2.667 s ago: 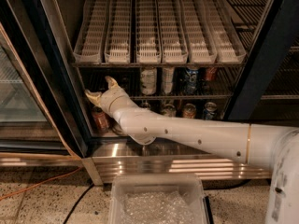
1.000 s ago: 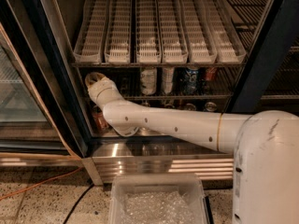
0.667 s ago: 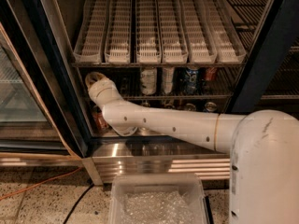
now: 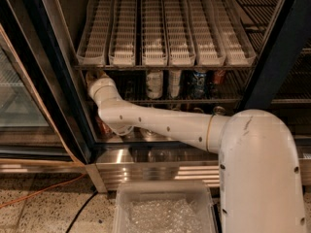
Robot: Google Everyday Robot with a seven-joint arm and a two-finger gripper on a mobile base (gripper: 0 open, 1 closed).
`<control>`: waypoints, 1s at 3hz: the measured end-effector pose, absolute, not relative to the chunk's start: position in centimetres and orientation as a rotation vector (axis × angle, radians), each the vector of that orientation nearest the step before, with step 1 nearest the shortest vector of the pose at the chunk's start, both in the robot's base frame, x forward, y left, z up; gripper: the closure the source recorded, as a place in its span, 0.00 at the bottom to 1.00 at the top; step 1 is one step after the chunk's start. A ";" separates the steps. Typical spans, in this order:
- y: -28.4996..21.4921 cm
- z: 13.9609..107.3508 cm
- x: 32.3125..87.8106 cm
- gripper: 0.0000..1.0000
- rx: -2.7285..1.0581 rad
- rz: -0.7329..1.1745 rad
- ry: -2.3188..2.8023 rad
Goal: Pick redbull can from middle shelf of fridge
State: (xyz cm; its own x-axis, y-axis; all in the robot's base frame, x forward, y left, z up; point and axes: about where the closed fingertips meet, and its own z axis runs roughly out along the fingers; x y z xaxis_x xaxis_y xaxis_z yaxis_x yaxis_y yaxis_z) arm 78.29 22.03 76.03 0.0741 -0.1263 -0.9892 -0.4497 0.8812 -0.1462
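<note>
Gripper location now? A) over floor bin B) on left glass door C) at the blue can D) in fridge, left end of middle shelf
D: the gripper is in the fridge at the left end of the middle shelf, left of the white-labelled cans.

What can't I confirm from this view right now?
- Camera view: the gripper is at the left end of the middle shelf, mostly hidden by its own wrist; grasp unreadable.
- The redbull can cannot be picked out in the dark there.
- The level below is largely covered by the arm.
- The fridge is cut off at the top edge.
</note>
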 end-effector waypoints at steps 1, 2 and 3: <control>22.5 76.9 79.7 1.00 -0.442 0.235 1.496; 22.5 77.0 81.2 1.00 -0.392 0.225 1.524; 22.5 77.1 81.3 1.00 -0.389 0.224 1.524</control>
